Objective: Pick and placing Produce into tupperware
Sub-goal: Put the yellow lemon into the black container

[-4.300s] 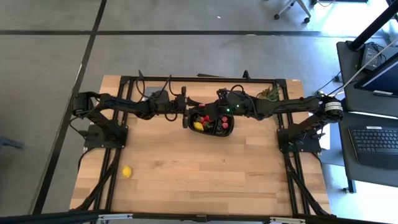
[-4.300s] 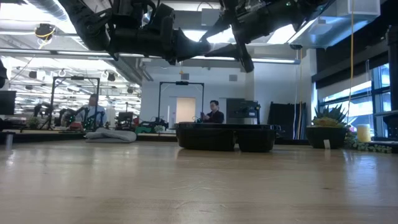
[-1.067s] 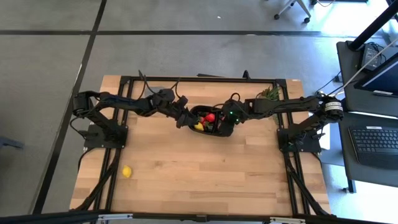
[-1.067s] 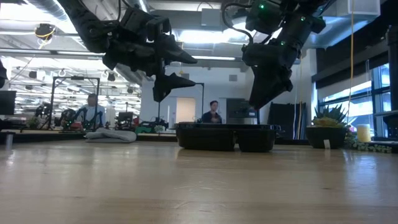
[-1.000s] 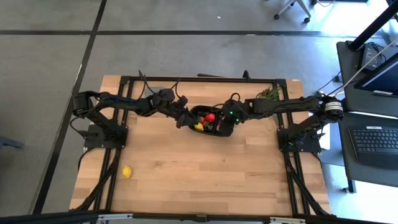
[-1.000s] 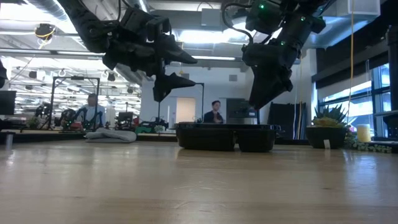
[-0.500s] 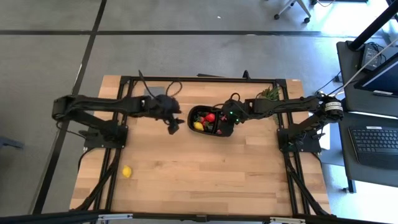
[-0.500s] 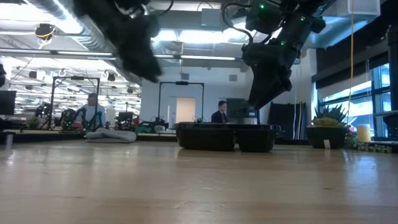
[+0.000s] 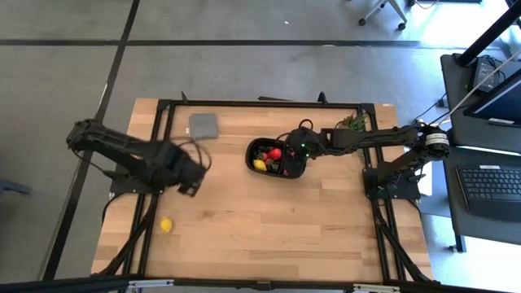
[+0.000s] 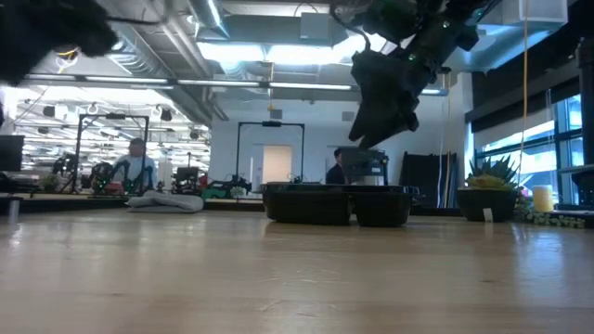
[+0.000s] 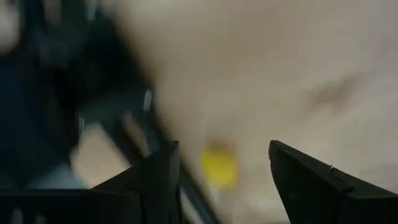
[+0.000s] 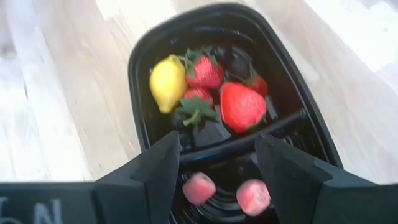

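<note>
The black tupperware (image 9: 259, 147) stands at the table's far middle and holds produce: a yellow lemon (image 12: 168, 82), red strawberries (image 12: 241, 106) and two pink pieces (image 12: 199, 188). My right gripper (image 12: 217, 140) hangs open above the tupperware's right end (image 10: 380, 93), with nothing between its fingers. My left gripper (image 9: 194, 179) is open above the table's left part. Its wrist view shows a lone yellow lemon (image 11: 219, 168) ahead of the open fingers. That lemon (image 9: 166, 225) lies on the wood near the front left.
A flat grey square piece (image 9: 203, 124) lies at the far left of the table. A small potted plant (image 10: 490, 190) stands at the far right corner. Bare wood (image 9: 285, 228) stretches across the table's near half.
My left gripper has swung away from the tupperware's left end toward the table's left and near edges, and now stands above the left part of the table. My right gripper has come down above the tupperware and tipped.
</note>
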